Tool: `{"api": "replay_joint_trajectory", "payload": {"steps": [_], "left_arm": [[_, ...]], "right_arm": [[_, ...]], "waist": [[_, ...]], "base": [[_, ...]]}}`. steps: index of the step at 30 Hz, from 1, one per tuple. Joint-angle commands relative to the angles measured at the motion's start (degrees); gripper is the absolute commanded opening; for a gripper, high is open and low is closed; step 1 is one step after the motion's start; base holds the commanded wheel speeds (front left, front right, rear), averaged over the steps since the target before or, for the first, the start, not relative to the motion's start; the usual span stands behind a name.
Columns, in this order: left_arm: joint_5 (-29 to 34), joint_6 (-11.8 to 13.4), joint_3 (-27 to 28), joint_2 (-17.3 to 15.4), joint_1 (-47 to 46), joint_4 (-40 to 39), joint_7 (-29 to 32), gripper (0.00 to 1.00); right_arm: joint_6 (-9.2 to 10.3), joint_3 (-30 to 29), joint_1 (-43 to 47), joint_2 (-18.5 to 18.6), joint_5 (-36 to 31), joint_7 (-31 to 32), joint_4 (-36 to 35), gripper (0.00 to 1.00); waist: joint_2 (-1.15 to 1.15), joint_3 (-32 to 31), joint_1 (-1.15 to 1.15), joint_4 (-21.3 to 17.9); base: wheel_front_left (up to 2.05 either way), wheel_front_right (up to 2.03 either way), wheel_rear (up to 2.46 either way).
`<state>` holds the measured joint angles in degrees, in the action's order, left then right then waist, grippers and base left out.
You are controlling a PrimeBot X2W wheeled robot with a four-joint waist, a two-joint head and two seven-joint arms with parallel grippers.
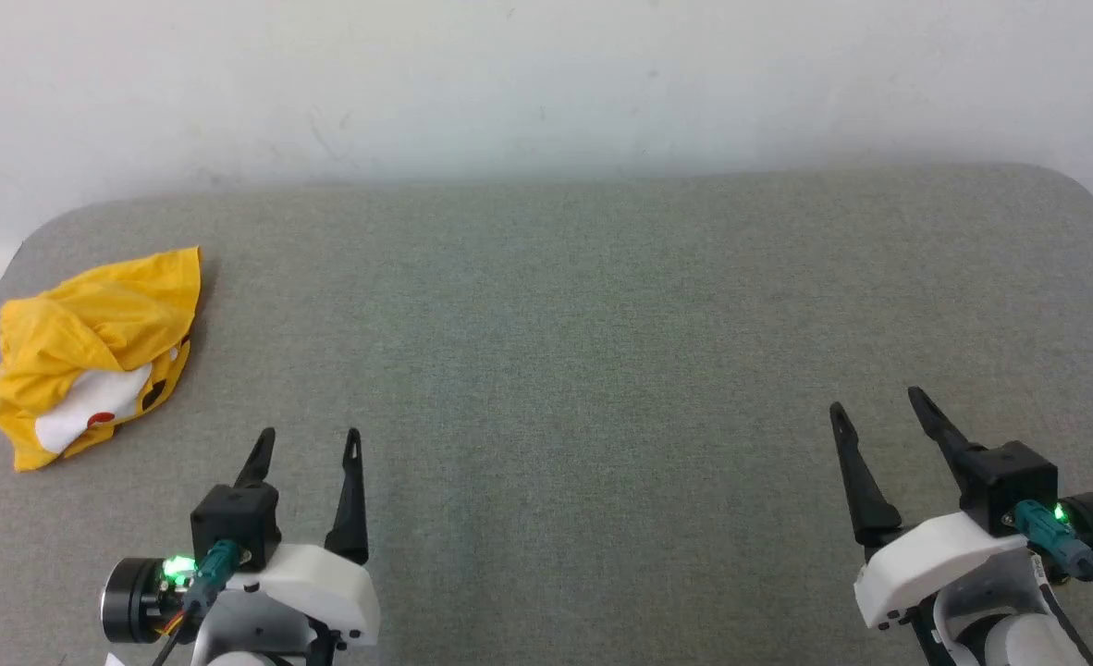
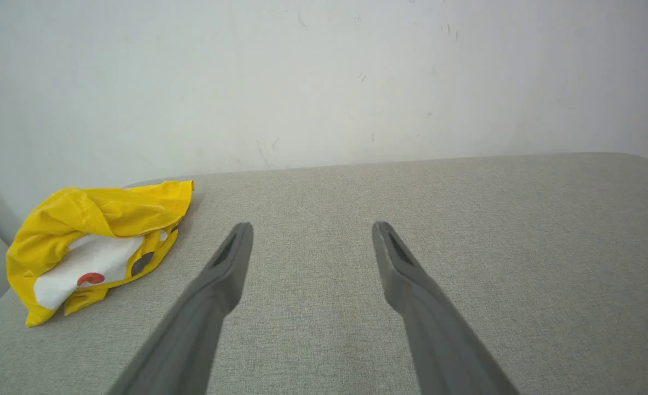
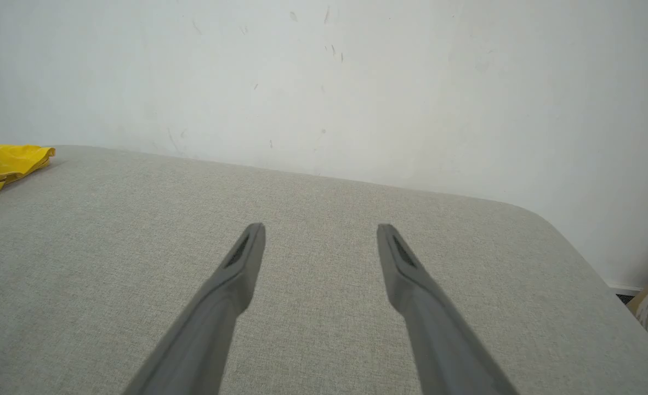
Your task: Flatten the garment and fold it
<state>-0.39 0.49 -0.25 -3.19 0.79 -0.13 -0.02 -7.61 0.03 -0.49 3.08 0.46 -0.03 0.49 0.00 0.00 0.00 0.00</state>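
Nearest to us, our left gripper (image 1: 311, 433), two long dark fingers on a white wrist housing, hovers above the table with its fingers spread apart and nothing between them. Our right gripper (image 1: 877, 400), of the same build, hangs at the opposite side, its fingers likewise spread and empty. Under both runs the grey woven-fabric table top with rounded corners (image 1: 546, 324).

Further out, by the table's left edge, lies the garment (image 1: 93, 351), a bright yellow cotton T-shirt crumpled into a loose heap, with a white patch, a red dot and dark marks of its print peeping out from the folds. It sits ahead and to the left of our left gripper, near it but apart, and well apart from our right gripper. Beyond the table stands a plain white scuffed wall (image 1: 546, 83).

As we judge it, the task is at its very start: the shirt has yet to be grasped, drawn to the middle, spread flat and folded.
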Motion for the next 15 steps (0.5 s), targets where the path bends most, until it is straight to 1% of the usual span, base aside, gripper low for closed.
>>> {"api": "replay_joint_trajectory", "payload": {"steps": [1, 15], "left_arm": [[-0.04, -0.02, -0.02, 0.0, 0.04, -0.01, -0.11, 1.0], [-0.6, -0.33, -0.17, 0.04, 0.51, -0.36, -1.78, 1.0]], "right_arm": [[0.0, -0.05, 0.03, 0.0, 0.14, -0.11, 0.01, 1.0], [0.01, -1.11, 0.34, -0.02, 2.23, -1.78, 0.23, 1.0]], "waist": [[0.0, 0.0, 0.0, 0.0], [0.0, 0.26, 0.0, -0.05]], "base": [[0.0, 0.0, 0.0], [0.0, 0.0, 0.0]]}}
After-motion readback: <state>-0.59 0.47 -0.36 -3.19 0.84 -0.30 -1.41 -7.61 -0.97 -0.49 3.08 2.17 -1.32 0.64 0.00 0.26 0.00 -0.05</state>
